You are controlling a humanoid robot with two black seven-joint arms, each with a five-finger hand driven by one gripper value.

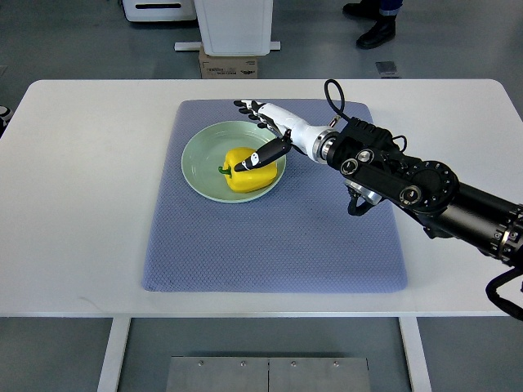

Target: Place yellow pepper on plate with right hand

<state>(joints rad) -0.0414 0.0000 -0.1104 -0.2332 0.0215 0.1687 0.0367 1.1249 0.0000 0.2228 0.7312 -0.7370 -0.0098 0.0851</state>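
The yellow pepper [247, 180] lies on its side in the pale green plate [194, 167], its green stem pointing left. The plate sits at the upper left of a blue-grey mat [270, 237]. My right hand [255, 135] reaches in from the right over the plate's far right rim. Its fingers [249, 108] are stretched out beyond the pepper. The dark thumb [263, 154] rests across the top of the pepper. The fingers are spread and do not close around the pepper. The left arm does not show.
The mat lies on a white table [82, 204]. My black right forearm [409, 184] crosses the mat's right edge. Beyond the table stand a cardboard box [229, 64], a white unit [235, 24] and a person's shoes [376, 31].
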